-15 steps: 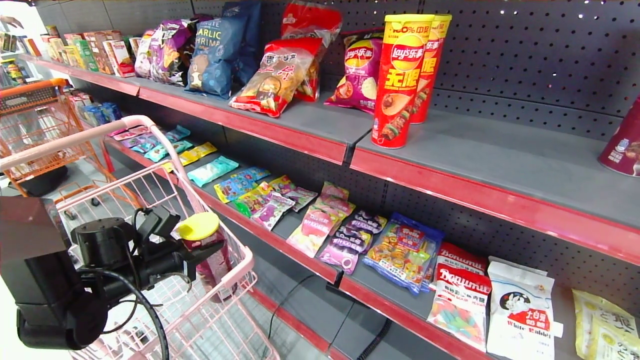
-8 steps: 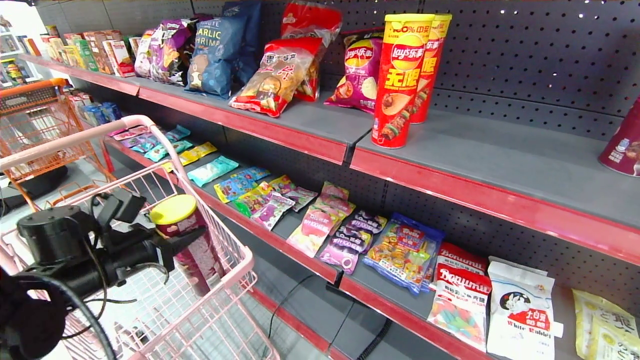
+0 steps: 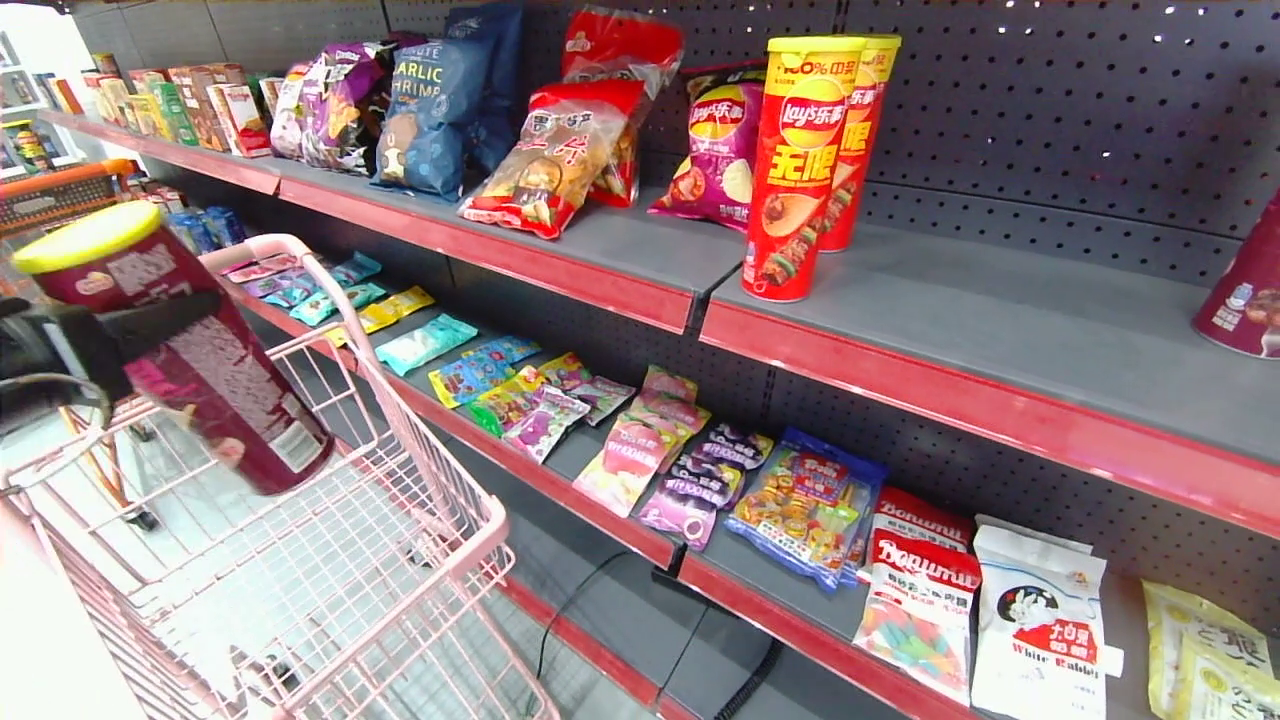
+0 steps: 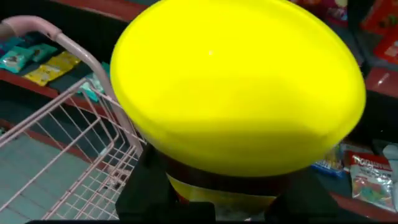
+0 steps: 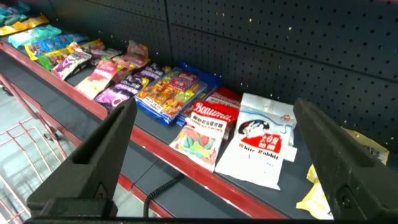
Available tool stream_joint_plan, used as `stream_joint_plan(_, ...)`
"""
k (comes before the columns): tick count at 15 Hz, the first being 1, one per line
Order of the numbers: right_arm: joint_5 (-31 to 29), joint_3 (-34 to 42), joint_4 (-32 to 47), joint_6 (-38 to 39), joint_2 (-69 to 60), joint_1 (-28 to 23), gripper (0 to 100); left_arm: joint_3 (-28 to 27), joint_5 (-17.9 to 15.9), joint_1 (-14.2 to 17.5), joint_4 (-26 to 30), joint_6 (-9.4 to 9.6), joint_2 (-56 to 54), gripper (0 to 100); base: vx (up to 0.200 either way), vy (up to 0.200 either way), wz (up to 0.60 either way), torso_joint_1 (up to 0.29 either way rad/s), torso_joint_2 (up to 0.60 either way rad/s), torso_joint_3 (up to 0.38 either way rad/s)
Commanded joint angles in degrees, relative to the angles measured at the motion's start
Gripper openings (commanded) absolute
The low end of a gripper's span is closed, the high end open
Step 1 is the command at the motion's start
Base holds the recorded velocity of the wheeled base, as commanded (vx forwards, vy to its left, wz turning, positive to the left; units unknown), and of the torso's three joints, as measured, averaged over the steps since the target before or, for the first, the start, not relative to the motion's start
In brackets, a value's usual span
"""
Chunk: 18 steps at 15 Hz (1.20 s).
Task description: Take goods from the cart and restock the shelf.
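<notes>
A maroon chip can (image 3: 200,370) with a yellow lid (image 3: 88,235) hangs tilted above the pink cart (image 3: 440,530), at the left of the head view. My left gripper (image 3: 150,335) is shut on its upper part, one black finger (image 3: 165,308) lying across it. In the left wrist view the yellow lid (image 4: 236,87) sits close up, above the left gripper (image 4: 224,199). My right gripper (image 5: 214,168) stands open and holds nothing, in front of the lower shelf's candy bags (image 5: 205,130). Two red chip cans (image 3: 805,170) stand upright on the upper shelf (image 3: 1000,310).
Bare grey board runs along the upper shelf right of the red cans, up to another maroon can (image 3: 1245,290) at the edge. Snack bags (image 3: 545,160) crowd the upper shelf's left. An orange cart (image 3: 60,190) stands behind the pink one. A black cable (image 3: 590,620) lies on the floor.
My left gripper has lifted the maroon can up and to the left, out of the pink cart and closer to the head camera. The shelf goods have not moved.
</notes>
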Motion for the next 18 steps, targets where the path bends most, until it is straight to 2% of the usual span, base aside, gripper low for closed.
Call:
stream_joint_plan(1,0.0,0.0,0.0,0.0,0.0,0.0,100,-2.0,0.7,0.6,9.6,0.77,-16.1,0,0.000,0.000,0.00,0.115,-0.35,-0.212)
stream_joint_plan(2,0.0,0.0,0.0,0.0,0.0,0.0,100,-2.0,0.7,0.6,14.0,1.21,-19.9,0,0.000,0.000,0.00,0.139,-0.45,-0.286)
stream_joint_plan(3,0.0,0.0,0.0,0.0,0.0,0.0,100,-2.0,0.7,0.6,14.0,1.21,-19.9,0,0.000,0.000,0.00,0.168,-0.49,-0.305)
stream_joint_plan(4,0.0,0.0,0.1,0.0,0.0,0.0,100,-1.7,2.2,0.6,23.0,1.21,-27.4,0,0.000,0.000,0.00,0.183,-0.52,-0.310)
stream_joint_plan(5,-0.1,0.0,0.0,0.0,0.0,0.0,100,-1.0,3.8,0.6,25.7,1.21,-30.6,0,0.000,0.000,0.00,0.183,-0.54,-0.334)
stream_joint_plan(10,-0.1,0.0,0.1,0.0,0.0,0.0,100,3.5,9.3,0.6,26.9,1.30,-38.1,0,0.000,0.000,0.00,0.225,-0.57,-0.344)
stream_joint_plan(12,-0.1,0.0,0.0,0.0,0.0,0.0,100,4.1,9.4,0.6,27.0,1.30,-39.2,0,0.000,0.000,0.00,0.242,-0.60,-0.359)
stream_joint_plan(14,-0.1,0.0,0.1,0.0,0.0,0.0,100,4.3,11.2,0.6,27.2,1.30,-39.3,0,0.000,0.000,0.00,0.193,-0.46,-0.273)
stream_joint_plan(17,-0.1,0.0,0.1,0.0,0.0,0.0,100,5.1,11.5,0.6,27.2,1.39,-39.3,0,0.000,0.000,0.00,0.178,-0.39,-0.227)
stream_joint_plan(18,-0.1,0.0,0.0,0.0,0.0,0.0,100,5.6,11.5,0.6,27.2,2.36,-39.5,0,0.000,0.000,0.00,0.168,-0.37,-0.222)
